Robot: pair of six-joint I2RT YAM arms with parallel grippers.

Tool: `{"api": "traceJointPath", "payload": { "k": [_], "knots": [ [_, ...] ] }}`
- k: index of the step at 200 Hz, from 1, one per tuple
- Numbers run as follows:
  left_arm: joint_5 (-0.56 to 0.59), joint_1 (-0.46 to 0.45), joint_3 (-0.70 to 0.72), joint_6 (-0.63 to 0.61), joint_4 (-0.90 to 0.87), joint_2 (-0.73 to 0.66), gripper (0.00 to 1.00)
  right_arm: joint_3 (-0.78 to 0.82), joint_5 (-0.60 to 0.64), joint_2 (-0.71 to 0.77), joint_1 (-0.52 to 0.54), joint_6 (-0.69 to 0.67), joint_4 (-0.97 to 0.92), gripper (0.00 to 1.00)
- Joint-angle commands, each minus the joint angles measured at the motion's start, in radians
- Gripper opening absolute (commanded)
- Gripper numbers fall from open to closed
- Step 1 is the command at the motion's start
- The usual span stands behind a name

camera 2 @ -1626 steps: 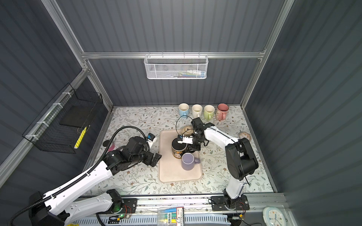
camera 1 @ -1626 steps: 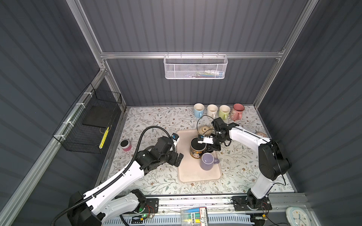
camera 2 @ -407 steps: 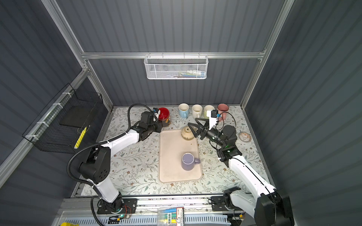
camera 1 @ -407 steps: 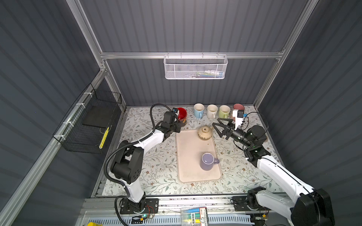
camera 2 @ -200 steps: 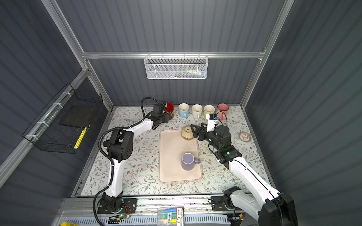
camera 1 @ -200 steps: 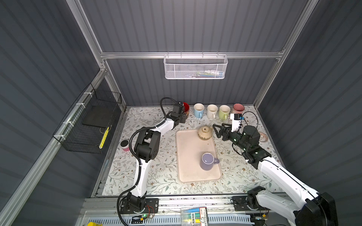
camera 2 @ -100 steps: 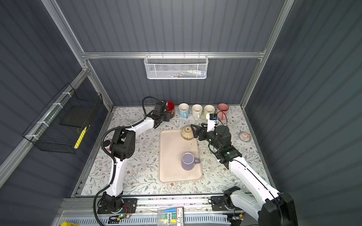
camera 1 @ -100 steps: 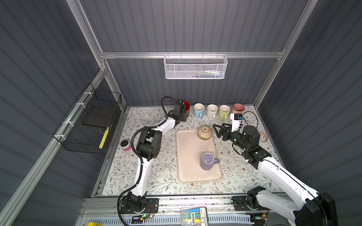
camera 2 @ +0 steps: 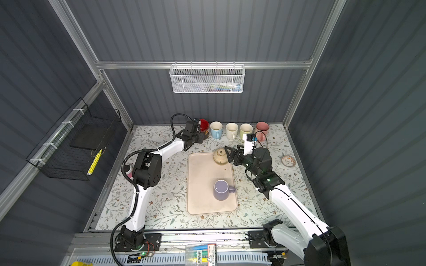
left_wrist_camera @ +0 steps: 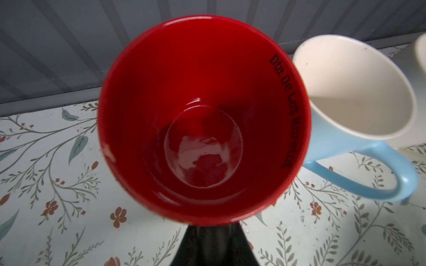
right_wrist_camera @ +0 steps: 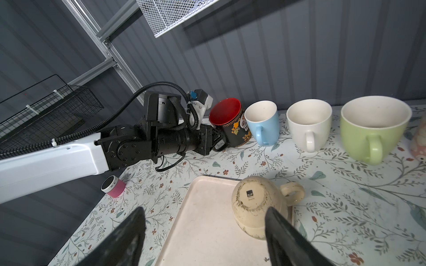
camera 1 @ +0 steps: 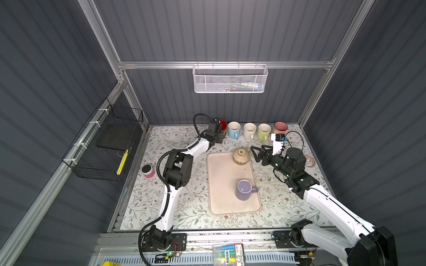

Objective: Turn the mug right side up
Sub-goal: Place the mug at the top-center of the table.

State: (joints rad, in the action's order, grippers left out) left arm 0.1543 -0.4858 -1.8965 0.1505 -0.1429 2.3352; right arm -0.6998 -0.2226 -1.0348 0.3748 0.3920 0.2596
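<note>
Nearest, a purple mug [camera 1: 244,190] stood on the tray [camera 1: 221,202]. At the tray's far corner the cream mug [right_wrist_camera: 255,205] sat bottom-up, the right jaws open just beside it. Farthest, by the back wall [camera 1: 230,108], the left jaws gripped the handle of the red-lined mug [right_wrist_camera: 230,122], mouth up, beside a blue mug [right_wrist_camera: 262,122].

White mesh basket [camera 1: 230,80] high up — pink-sided canister [camera 1: 148,171] on floral cloth [camera 1: 196,214]
</note>
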Motion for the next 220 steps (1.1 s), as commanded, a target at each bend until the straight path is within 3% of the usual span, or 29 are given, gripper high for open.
{"api": "traceJointPath", "payload": {
  "k": [1, 127, 164, 181, 220],
  "knots": [
    [0.012, -0.007, -0.068, 0.017, 0.077, -0.021, 0.02, -0.023, 0.008, 0.015, 0.005, -0.011, -0.003, 0.81],
    [0.009, -0.007, -0.074, 0.026, 0.024, -0.053, 0.52, -0.036, 0.014, 0.048, 0.007, -0.026, -0.057, 0.82],
    [0.013, -0.006, -0.030, 0.017, 0.021, -0.127, 0.66, -0.061, 0.021, 0.082, 0.007, -0.052, -0.161, 0.82],
    [0.014, -0.007, 0.000, 0.012, 0.018, -0.175, 0.80, -0.063, 0.027, 0.113, 0.007, -0.065, -0.214, 0.83],
    [0.015, -0.007, 0.118, 0.017, 0.032, -0.309, 0.92, -0.063, -0.011, 0.170, 0.007, -0.125, -0.356, 0.83]
  ]
}}
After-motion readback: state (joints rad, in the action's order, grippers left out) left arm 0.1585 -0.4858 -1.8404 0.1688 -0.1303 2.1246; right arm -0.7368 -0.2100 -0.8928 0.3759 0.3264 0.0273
